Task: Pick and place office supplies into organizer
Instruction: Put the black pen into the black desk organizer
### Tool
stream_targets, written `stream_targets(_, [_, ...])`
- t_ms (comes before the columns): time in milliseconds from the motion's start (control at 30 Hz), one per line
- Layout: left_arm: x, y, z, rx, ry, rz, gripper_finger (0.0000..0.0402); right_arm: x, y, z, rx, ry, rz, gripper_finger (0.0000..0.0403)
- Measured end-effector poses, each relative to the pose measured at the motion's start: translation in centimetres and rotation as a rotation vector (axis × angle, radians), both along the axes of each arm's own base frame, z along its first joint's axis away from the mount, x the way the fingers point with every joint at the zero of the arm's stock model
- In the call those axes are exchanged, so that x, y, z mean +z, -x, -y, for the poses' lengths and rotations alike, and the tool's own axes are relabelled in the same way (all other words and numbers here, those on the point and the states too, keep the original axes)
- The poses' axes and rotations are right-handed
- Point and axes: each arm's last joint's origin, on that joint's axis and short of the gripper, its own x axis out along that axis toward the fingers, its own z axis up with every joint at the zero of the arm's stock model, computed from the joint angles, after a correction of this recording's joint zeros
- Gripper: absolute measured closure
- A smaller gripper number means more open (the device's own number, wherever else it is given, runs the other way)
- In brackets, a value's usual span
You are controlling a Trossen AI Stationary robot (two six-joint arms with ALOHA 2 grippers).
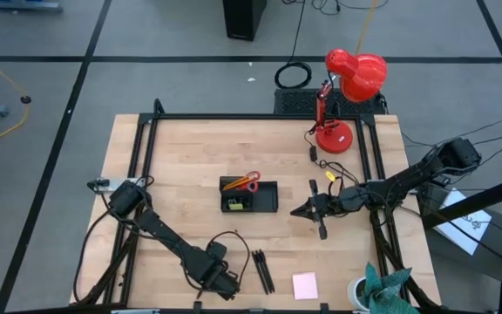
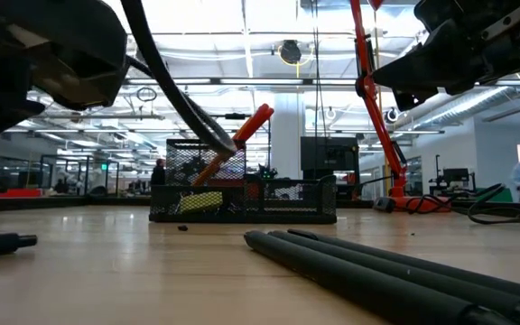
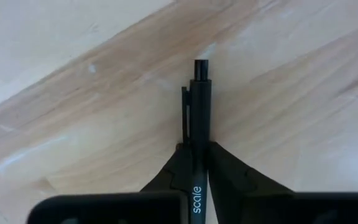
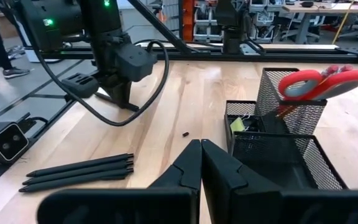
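The left gripper (image 3: 197,171) pinches a slim black plastic pen (image 3: 199,118) lying on the wooden table (image 3: 73,93), ready for lifting toward the black mesh organizer (image 1: 264,199) (the right gripper (image 4: 201,163), pressed together, waits nearby).

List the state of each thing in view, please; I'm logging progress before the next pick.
Left gripper: fingers shut on a black pen, low over the table's front edge.
Right gripper: fingers shut, empty, beside the organizer.
Scissors: upright in the organizer's cup.
Three black pens: lying together on the table.
Pink sticky-note pad: flat on the table.
Red lamp: standing at the back.
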Motion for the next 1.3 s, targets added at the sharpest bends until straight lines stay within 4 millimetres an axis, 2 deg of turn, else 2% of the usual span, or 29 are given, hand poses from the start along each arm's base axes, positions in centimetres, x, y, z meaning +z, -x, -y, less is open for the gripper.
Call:
stream_targets(133, [0.9,0.1,-0.4,-0.025,-0.117,0.093,0.0376,0.0,0.0,0.0,-0.003,-0.013,-0.002,0.0399])
stream_targets(300, [2.5,0.0,-1.4,-0.098,-0.435,0.289,0.0394,-0.1,0.0,0.0,-0.003,-0.012,-0.008,0.0399])
stream_targets(533, [6.8,0.5,-3.6,-0.168,-0.777,0.437,0.0389,-0.2,0.0,0.0,-0.003,-0.008,-0.022,0.0399])
stream_targets(700, [11.0,0.7,-5.4,-0.292,-1.039,0.508,0.0394,-0.2,0.0,0.0,-0.003,-0.006,-0.023,0.0399])
stream_targets(833, [14.3,0.9,-7.8,-0.33,-1.176,0.485,0.0385,-0.2,0.0,0.0,-0.003,-0.005,-0.023,0.0399])
stream_targets(933, [15.8,0.8,-9.9,-0.294,-1.209,0.461,0.0391,-0.2,0.0,0.0,-0.003,-0.005,-0.022,0.0399])
stream_targets(1100, [15.4,-0.1,-13.2,-0.224,-1.249,0.384,0.0392,-0.2,0.0,0.0,-0.004,-0.004,-0.022,0.0399])
stream_targets(1300, [11.3,-0.3,-15.9,-0.151,-1.214,0.34,0.0395,-0.2,0.0,0.0,-0.004,-0.005,-0.023,0.0399])
